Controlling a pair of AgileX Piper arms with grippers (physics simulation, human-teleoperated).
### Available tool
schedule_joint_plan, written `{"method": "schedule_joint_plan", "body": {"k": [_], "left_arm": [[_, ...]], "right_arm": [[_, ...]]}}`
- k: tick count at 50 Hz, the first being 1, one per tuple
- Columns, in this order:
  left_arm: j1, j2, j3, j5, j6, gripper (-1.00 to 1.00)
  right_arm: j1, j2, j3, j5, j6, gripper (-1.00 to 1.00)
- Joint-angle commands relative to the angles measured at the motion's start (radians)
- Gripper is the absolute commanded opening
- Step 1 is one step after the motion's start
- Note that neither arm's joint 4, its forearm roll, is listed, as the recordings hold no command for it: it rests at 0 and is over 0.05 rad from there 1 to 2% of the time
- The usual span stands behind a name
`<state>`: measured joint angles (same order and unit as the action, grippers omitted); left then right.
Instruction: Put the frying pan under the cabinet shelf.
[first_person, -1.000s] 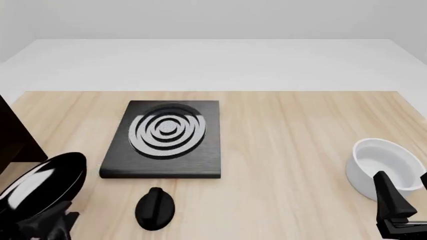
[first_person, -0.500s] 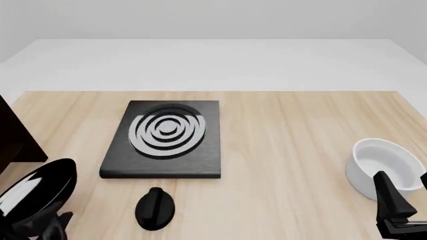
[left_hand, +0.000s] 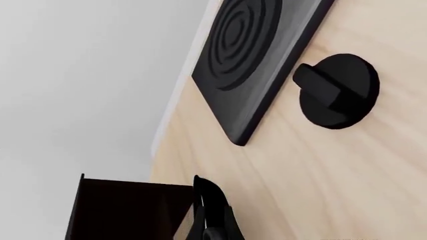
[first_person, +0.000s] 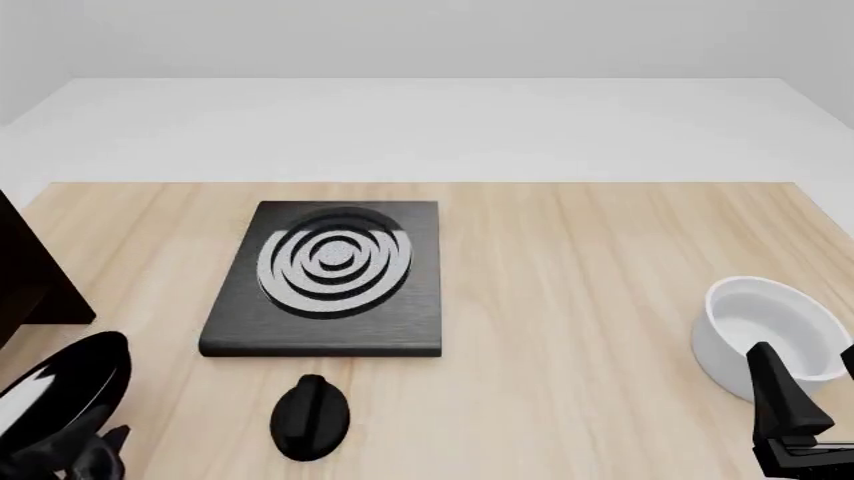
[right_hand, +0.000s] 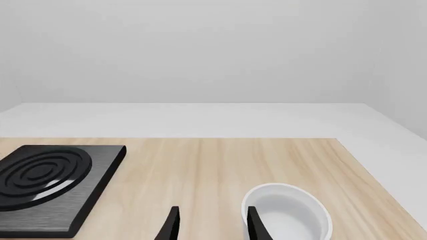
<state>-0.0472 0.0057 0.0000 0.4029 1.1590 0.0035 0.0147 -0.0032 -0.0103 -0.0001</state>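
The frying pan (first_person: 56, 388) hangs tilted on edge at the near left corner, its glossy inside facing the camera. My left gripper (first_person: 83, 455) is shut on it from below, and the handle is hidden. The cabinet shelf (first_person: 30, 285) shows only as dark boards at the left edge, just beyond the pan. In the left wrist view the cabinet shelf (left_hand: 127, 207) lies close ahead of the closed fingertips (left_hand: 211, 212). My right gripper (first_person: 790, 425) rests open at the near right, its fingers (right_hand: 172, 225) apart with nothing between them.
A flat black stove plate (first_person: 327, 275) with grey rings lies mid-table, also seen as the stove plate (left_hand: 260, 55) and the stove plate (right_hand: 47, 180). A black oval knob (first_person: 310, 418) sits in front of it. A white bowl (first_person: 774, 335) stands beside my right gripper.
The frying pan and my left gripper have moved left and toward the near edge, closer to the cabinet's side. The right arm has not moved.
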Motion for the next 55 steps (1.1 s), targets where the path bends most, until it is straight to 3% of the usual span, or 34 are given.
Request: {"method": "schedule_joint_plan", "body": {"k": [1,24,55], "left_arm": [[0.044,-0.006,0.0,-0.014,0.005,-1.0],[0.073,-0.006,0.0,-0.004,-0.086,-1.0],[0.151,0.0,0.0,0.003,-0.12,-1.0]], "right_arm": [[0.0,0.0,0.0,0.0,0.0,1.0],[0.0,0.0,0.0,0.0,0.0,1.0],[0.0,0.0,0.0,0.0,0.0,1.0]]}}
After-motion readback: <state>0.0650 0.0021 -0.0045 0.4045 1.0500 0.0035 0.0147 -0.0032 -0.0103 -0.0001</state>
